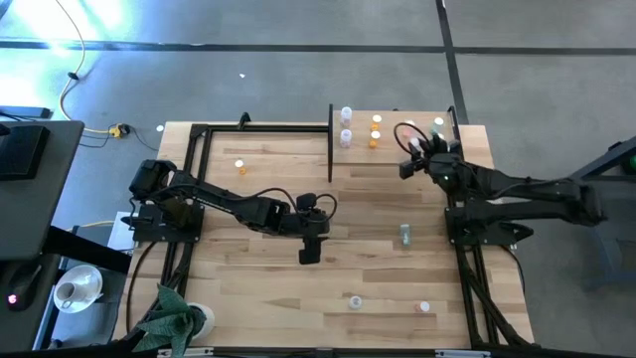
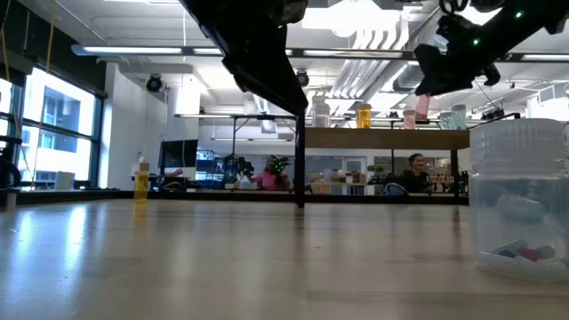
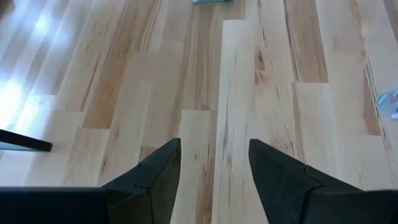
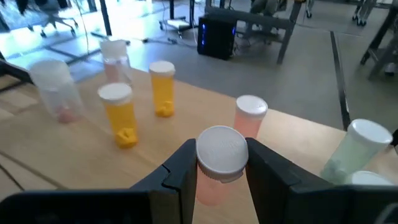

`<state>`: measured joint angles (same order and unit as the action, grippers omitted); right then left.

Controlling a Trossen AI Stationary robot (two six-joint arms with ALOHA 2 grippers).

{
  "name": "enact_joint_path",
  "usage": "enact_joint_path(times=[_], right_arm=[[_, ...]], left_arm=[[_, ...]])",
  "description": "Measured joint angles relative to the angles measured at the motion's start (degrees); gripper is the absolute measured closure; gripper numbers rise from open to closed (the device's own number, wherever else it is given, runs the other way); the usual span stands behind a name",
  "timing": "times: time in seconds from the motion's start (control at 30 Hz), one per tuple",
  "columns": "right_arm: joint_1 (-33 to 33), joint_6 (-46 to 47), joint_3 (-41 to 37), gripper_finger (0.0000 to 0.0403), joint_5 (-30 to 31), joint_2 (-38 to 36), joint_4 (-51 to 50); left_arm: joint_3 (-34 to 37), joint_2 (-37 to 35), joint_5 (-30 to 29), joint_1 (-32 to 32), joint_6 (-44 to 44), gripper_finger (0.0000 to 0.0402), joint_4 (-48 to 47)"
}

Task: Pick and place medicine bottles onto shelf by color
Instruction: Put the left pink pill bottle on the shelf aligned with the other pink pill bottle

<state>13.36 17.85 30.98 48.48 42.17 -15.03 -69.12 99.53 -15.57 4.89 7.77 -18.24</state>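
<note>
Pink and white-capped, the medicine bottle (image 4: pixel 219 163) sits clamped between the fingers of the right end effector (image 1: pixel 409 149), held upright above the shelf (image 1: pixel 393 149) at the table's far right corner. Just ahead of that end effector stands another pink bottle (image 4: pixel 249 116); farther ahead are two orange bottles (image 4: pixel 163 86), with clear ones (image 4: pixel 57 87) beyond them, and a pale green-white bottle (image 4: pixel 356 149) stands close to one side. The risk, as I judge it, is crowding: lowering the held bottle beside its pink mate leaves little room, so a finger could clip the pink or green neighbour and topple it, or the bottle could tip when let go if it is not seated flat. The left end effector (image 1: pixel 310 245) hovers over the bare middle of the table (image 1: pixel 248 268) with its fingers (image 3: pixel 155 174) apart and nothing between them. A green bottle (image 1: pixel 405 235) and two more near the table's front edge are not yet sorted.
</note>
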Motion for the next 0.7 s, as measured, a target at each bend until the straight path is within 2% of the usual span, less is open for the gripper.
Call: enact_joint_path(times=[0.43, 0.7], right_arm=[[8.51, -3.37, 0.0, 0.0299, -9.94, 4.58, 3.67], [9.91, -3.37, 3.25, 0.0299, -10.62, 6.41, -2.09]], left_arm=[[0.0, 0.0, 0.0, 0.0, 0.04, 0.0224, 0.05], [-0.01, 0.0, 0.02, 0.0, 0.04, 0.0224, 0.04]])
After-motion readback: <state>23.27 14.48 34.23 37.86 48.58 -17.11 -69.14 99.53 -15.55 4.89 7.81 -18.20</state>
